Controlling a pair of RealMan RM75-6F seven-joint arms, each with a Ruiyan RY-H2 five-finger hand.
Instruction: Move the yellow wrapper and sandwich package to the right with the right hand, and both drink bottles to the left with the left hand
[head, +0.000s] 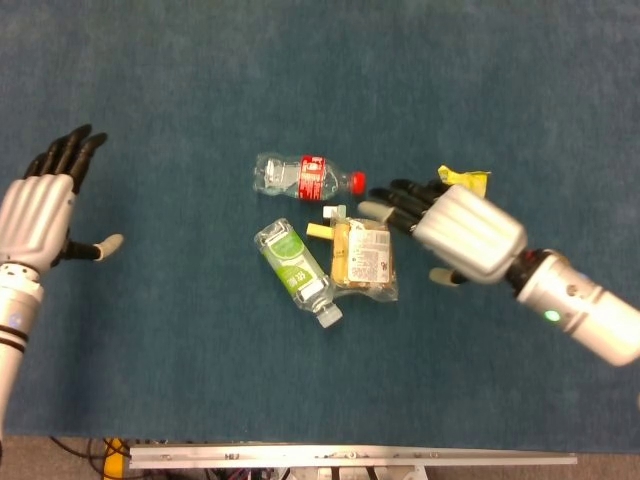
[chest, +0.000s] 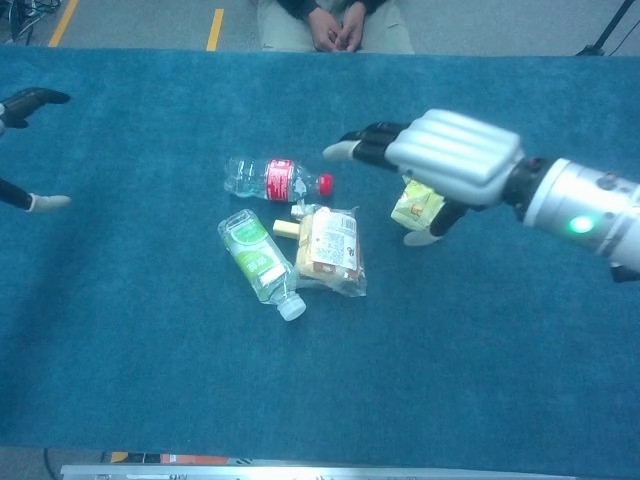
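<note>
Yellow wrapper (head: 462, 180): it lies right of centre in the head view, mostly hidden under your right hand; only its top edge shows.
Sandwich package (head: 364, 258): it sits mid-frame, touching the green-label bottle on its left side, not yet shifted right.
Red-label bottle (head: 306, 176): it lies on its side just above the sandwich package, cap pointing right, in the middle of the tabletop.
Green-label bottle (head: 296, 272): it lies slanted, cap toward the lower right, against the package.
Right hand (head: 455, 228): you have it open, fingers spread and reaching left over the wrapper; I cannot tell whether it touches the wrapper.
Left hand (head: 40, 208): you hold it open and empty at the far left edge, well apart from both bottles.
Progress: by my reading nothing is moved yet; all four items sit clustered near centre, so both right-side moves and both bottle moves remain.
Tabletop (head: 300, 60): blue carpet-like cover.
</note>
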